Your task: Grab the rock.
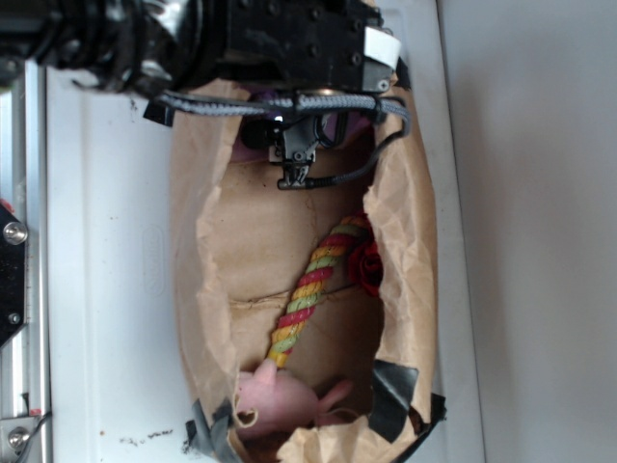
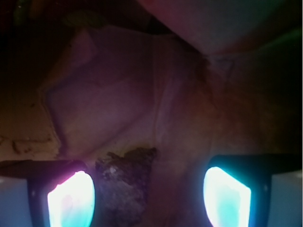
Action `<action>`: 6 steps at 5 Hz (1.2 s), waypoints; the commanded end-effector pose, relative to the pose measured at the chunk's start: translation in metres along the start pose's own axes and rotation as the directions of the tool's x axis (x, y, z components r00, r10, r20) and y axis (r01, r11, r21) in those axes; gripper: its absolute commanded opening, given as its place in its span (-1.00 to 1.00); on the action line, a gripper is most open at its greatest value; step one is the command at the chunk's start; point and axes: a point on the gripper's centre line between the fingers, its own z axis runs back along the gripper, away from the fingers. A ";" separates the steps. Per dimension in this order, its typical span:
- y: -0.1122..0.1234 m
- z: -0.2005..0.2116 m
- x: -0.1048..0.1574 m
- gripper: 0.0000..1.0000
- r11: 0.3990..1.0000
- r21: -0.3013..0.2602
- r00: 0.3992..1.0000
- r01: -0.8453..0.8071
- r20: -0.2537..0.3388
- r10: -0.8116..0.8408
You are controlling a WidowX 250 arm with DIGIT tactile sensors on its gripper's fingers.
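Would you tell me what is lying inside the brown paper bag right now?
Inside the paper bag lie a striped rope, a red flower and a pink plush toy. The arm hides the bag's upper end; the wrist view shows the rock there.

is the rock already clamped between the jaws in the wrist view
No, the rock lies between the open jaws nearer the left one, with a clear gap to the right.

A white desk [image 1: 106, 193] carries a crumpled brown paper bag [image 1: 207, 241], laid open like a tray, its corners patched with dark tape [image 1: 395, 395]. On the paper lie a striped rope [image 1: 313, 289], a red flower [image 1: 366, 265], a pink plush [image 1: 284, 400] and the rock [image 2: 125, 182].
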 end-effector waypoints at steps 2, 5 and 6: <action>0.008 0.020 0.003 1.00 1.000 -0.016 0.997 -0.012 0.079 0.013; 0.008 0.020 0.003 1.00 1.000 -0.016 0.997 -0.012 0.079 0.013; 0.001 0.010 0.009 1.00 1.000 0.012 0.997 -0.029 0.066 0.028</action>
